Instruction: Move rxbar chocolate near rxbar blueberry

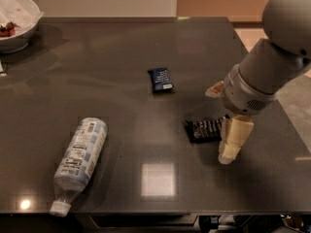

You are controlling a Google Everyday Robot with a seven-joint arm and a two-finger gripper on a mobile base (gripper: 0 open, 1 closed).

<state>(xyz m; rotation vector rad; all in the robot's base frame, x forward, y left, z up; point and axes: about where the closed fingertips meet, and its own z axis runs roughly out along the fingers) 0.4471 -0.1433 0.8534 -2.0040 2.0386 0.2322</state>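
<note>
The gripper (219, 126) hovered low over the dark table (97, 72), its pale fingers (235, 139) spread apart and holding nothing. The rxbar chocolate (204, 129) lay flat just left of it, its right end hidden behind the nearer finger. The rxbar blueberry (161, 79) lay beyond, up and left of the gripper. A bottle (77, 159) lay on its side far left.
</note>
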